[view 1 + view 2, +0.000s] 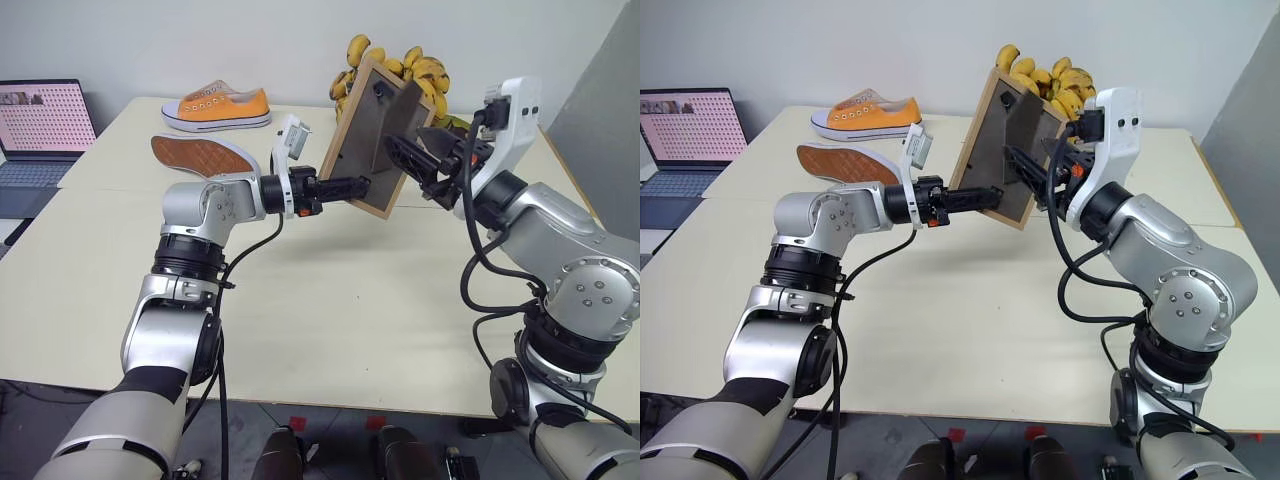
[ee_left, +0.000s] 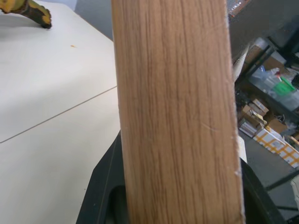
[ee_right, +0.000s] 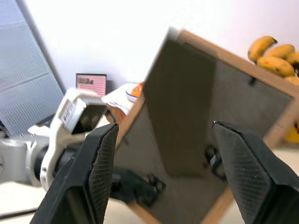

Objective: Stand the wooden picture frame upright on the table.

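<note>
The wooden picture frame [image 1: 372, 128] hangs tilted above the table [image 1: 330, 300], with its dark backing and easel stand [image 3: 182, 121] turned toward me. My left gripper [image 1: 366, 187] is shut on the frame's lower light-wood edge [image 2: 173, 112], and its black fingers [image 2: 100, 186] sit on either side of the wood. My right gripper [image 3: 173, 172] is open just behind the backing, its fingertips [image 1: 405, 152] close to the easel stand. I cannot tell whether they touch it. The picture side faces away and is hidden.
A bunch of bananas [image 1: 400, 65] lies right behind the frame. An orange shoe [image 1: 220, 108] stands at the back left, and another shoe [image 1: 200, 155] lies sole-up near my left arm. A laptop [image 1: 40, 125] sits off the table's left side.
</note>
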